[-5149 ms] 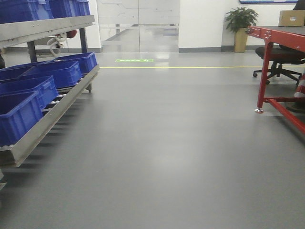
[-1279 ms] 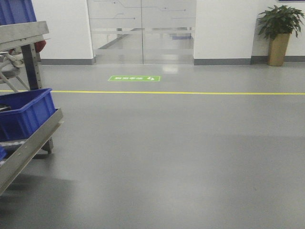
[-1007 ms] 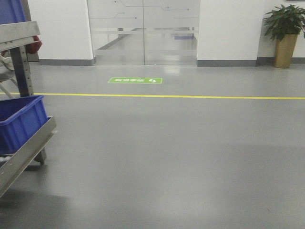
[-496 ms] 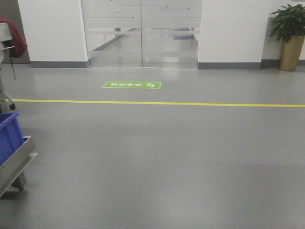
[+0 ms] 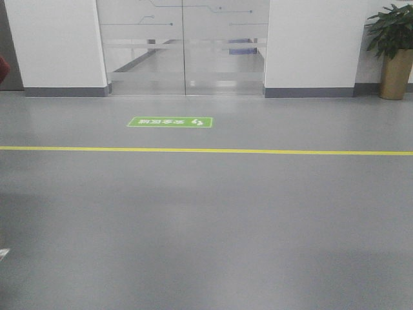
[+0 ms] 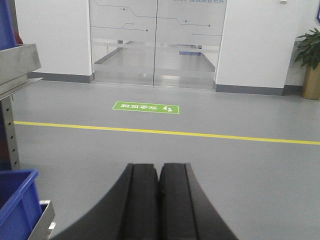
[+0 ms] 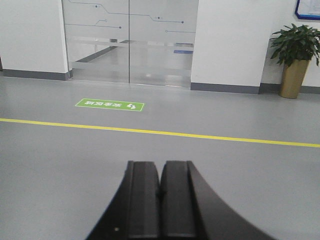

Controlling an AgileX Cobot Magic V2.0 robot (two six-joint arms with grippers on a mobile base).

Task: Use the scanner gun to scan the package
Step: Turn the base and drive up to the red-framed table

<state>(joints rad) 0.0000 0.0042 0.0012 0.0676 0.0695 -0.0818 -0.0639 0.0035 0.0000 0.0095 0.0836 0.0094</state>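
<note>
Both sets of jaws are clenched flat together on nothing; the left gripper (image 6: 159, 172) and right gripper (image 7: 160, 170) point over bare floor. The bin rack (image 6: 17, 60) has slid out of the front view as the base rolls toward the yellow line (image 5: 206, 151). Neither package nor scanner gun is in view, so I judge this as transit.

Plain grey floor (image 5: 206, 232), crossed by a yellow line (image 5: 206, 151). The green sign (image 5: 170, 122) has white lettering. White walls (image 5: 55, 42); frosted band across the doors (image 5: 184, 45). Green plant (image 5: 390, 29), gold pot (image 5: 395, 74), blue bin (image 6: 15, 210). Left hand (image 6: 159, 170) and right hand (image 7: 161, 167) are black.
</note>
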